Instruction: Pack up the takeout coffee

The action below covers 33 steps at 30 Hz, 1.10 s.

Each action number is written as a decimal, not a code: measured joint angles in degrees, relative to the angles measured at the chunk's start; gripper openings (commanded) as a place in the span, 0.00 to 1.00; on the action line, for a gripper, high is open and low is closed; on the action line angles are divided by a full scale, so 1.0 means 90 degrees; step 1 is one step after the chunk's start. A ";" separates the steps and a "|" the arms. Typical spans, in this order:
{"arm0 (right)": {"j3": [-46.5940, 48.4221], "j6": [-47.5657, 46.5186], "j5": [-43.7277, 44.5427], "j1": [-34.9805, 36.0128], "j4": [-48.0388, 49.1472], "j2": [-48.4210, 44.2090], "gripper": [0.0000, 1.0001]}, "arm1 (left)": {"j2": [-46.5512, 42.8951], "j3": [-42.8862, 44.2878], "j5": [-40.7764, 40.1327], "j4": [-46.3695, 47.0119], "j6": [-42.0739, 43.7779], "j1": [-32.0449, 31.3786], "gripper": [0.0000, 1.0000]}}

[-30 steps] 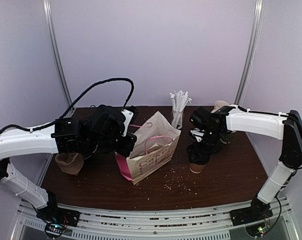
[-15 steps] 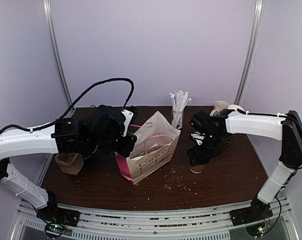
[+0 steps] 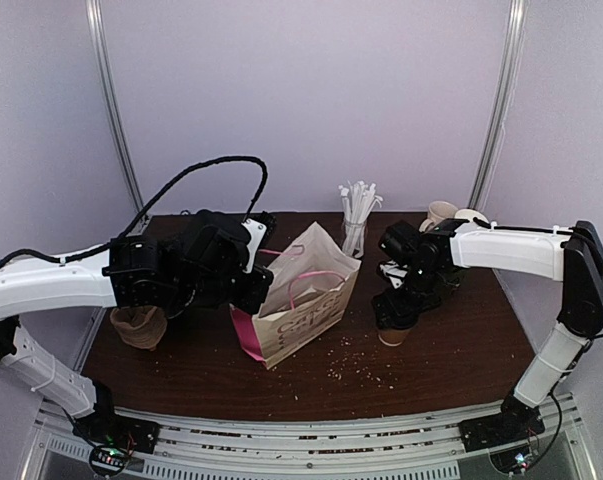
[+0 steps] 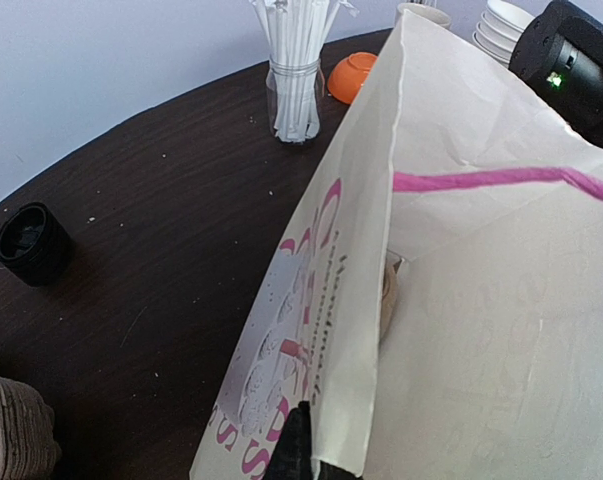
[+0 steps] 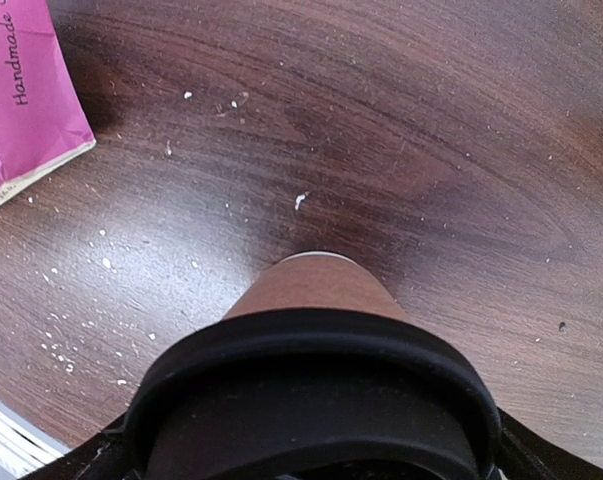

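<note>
Coffee cup (image 5: 316, 290) stood beside the bag (image 3: 306, 315) within the open right claw (image 3: 394, 312); left claw (image 4: 301, 450) clamped the bag; grasp pending.

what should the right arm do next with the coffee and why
Probably close the right gripper on the takeout coffee. Its open jaws sit either side of the black lid, so nothing is gripped yet. The cup stands on the table beside the paper bag, and the left gripper pinches the bag's rim, holding its mouth open.
</note>
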 measured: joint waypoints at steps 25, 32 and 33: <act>0.0248 0.0075 -0.0024 0.0000 -0.0454 -0.0794 0.85 | 0.0000 -0.0022 -0.0015 0.0034 0.0000 0.0000 0.00; 0.1447 0.0158 0.0005 0.0034 -0.1190 -0.1433 0.85 | 0.0010 0.0051 -0.0078 -0.0058 0.0007 0.0000 0.00; 0.1722 0.0168 0.0007 0.0046 -0.1321 -0.1486 0.84 | 0.0019 0.0104 -0.0080 -0.0131 0.0010 0.0000 0.00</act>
